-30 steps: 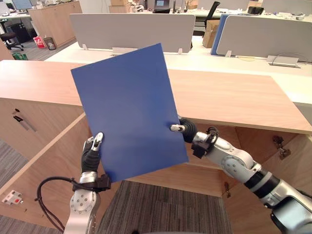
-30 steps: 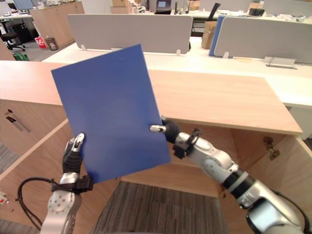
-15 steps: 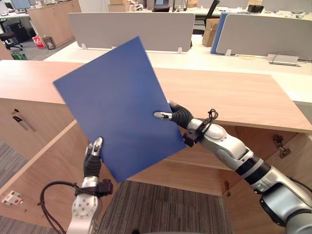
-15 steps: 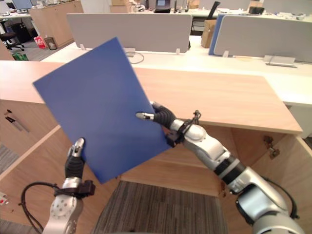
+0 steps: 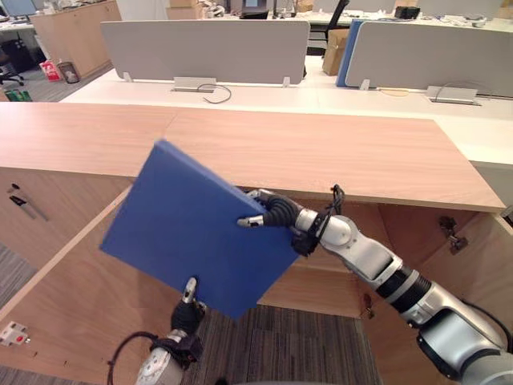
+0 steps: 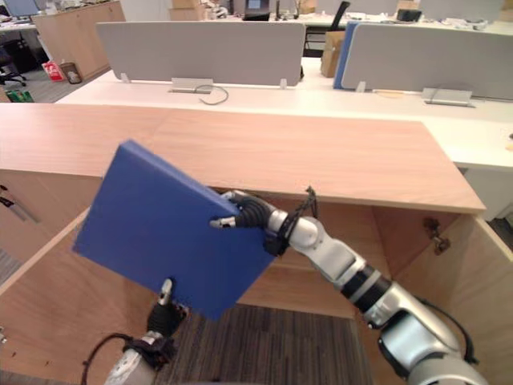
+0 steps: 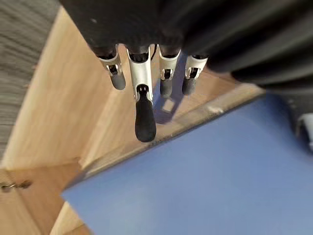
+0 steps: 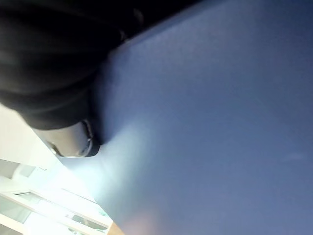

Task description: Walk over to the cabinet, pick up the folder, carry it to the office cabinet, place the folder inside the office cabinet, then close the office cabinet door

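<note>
The flat blue folder [image 5: 192,241] hangs tilted in front of the open wooden office cabinet [image 5: 321,152], its near corner pointing down. My right hand [image 5: 272,212] is shut on the folder's right edge, thumb on the upper face and fingers underneath. The right wrist view shows the folder's face [image 8: 220,122] close against the hand's dark cover [image 8: 49,63]. My left hand [image 5: 186,311] is low, just under the folder's bottom edge, and open. Its fingers [image 7: 145,115] are straight and stand off the folder [image 7: 205,176].
The cabinet's left door [image 5: 64,273] swings out towards me and the right door [image 5: 473,265] stands open too. The dark opening [image 5: 401,233] lies under the long wooden top. Grey desk dividers [image 5: 200,48] and white desks stand behind. Grey carpet [image 5: 304,337] is below.
The folder has tipped from nearly upright to a flatter, lower slant, carried by my right hand. My left hand has let go of it, straightened its fingers and dropped lower.
</note>
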